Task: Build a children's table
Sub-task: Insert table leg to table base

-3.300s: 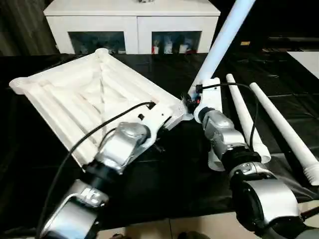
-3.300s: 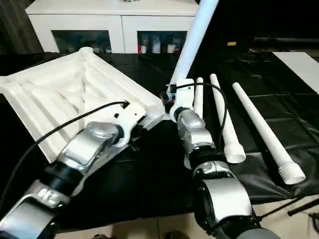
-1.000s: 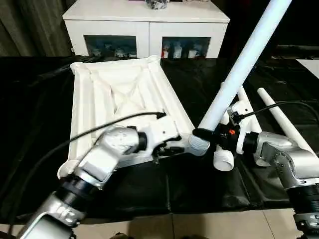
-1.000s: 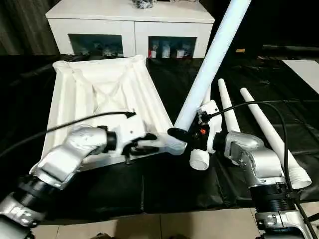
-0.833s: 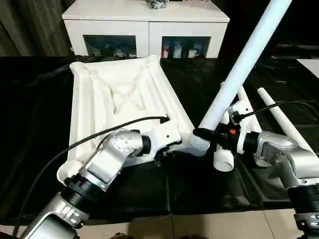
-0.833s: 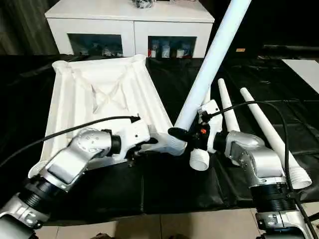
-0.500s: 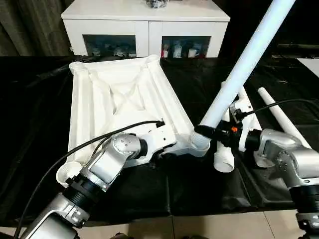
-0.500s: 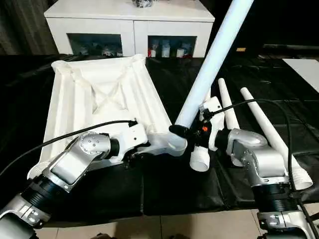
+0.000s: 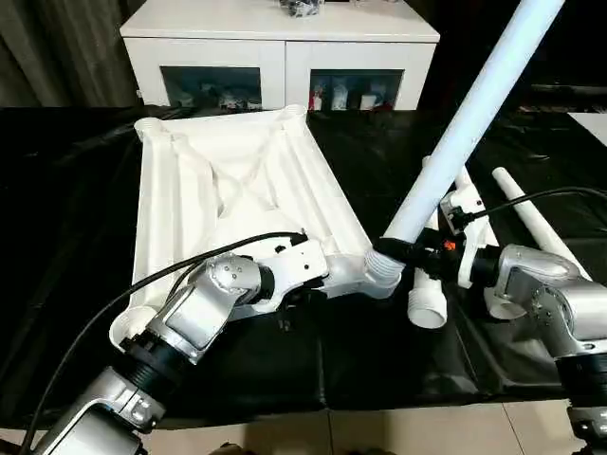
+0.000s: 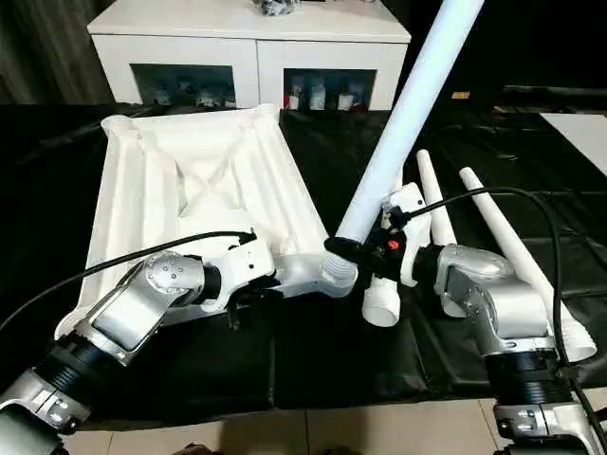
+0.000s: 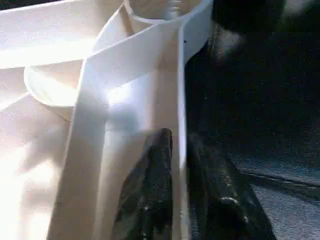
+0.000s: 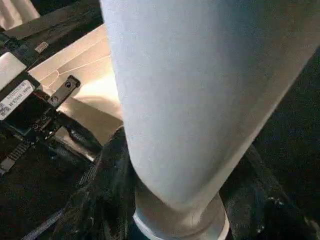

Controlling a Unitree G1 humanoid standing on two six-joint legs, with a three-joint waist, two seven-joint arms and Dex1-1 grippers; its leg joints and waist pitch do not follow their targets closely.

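Observation:
The white table top [image 9: 228, 180] lies upside down on the black cover, ribs and X-brace facing up. My left gripper [image 9: 302, 284] is shut on its near right rim, and in the left wrist view one black finger [image 11: 150, 190] sits on each side of that rim [image 11: 179, 125]. My right gripper [image 9: 417, 258] is shut on the thick end of a white leg [image 9: 465, 123]. The leg slants up to the far right, with its base at the near right corner socket [image 9: 375, 277]. In the right wrist view the leg [image 12: 190, 100] sits between the fingers [image 12: 107, 195].
Three more white legs [image 9: 542, 226] lie side by side on the black cover to the right, one with its open end [image 9: 427, 308] just below my right gripper. A white cabinet [image 9: 280, 47] stands behind the table. The work table's front edge [image 9: 322, 403] runs close below.
The table top has turned from a diagonal to lie lengthwise away from me. In the last second the leg's base has stayed at the corner socket, and my left forearm has hardly moved.

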